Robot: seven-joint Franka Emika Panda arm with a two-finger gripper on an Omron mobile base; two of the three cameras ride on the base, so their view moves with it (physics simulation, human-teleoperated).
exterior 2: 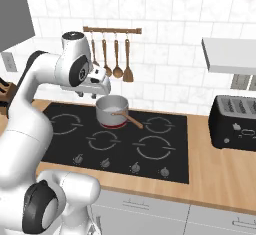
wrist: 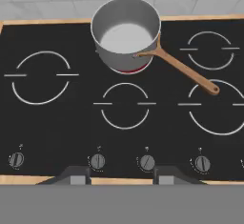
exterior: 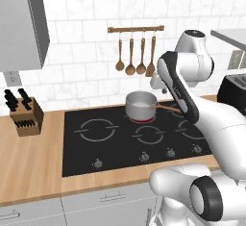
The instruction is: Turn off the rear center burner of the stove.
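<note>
The stove (wrist: 71, 123) is a wide black glass cooktop with grey ring marks and a front row of small silver knobs (wrist: 97, 161). A steel saucepan (wrist: 126, 27) with a wooden handle (wrist: 186, 70) stands on the rear center burner (wrist: 126, 69), whose red disc glows under the pan's near edge. That red rim also shows in the base views (exterior: 141, 120) (exterior 2: 114, 125). My gripper (wrist: 121, 176) hovers open above the stove's front edge, over the knob row, with nothing between its fingers. The knob (wrist: 147, 162) just right of centre has its mark tilted.
A knife block (exterior: 26, 117) stands on the wooden counter left of the stove. A black toaster (exterior 2: 235, 121) sits to the right. Wooden utensils hang from a rail (exterior: 135, 29) on the tiled wall behind the pan.
</note>
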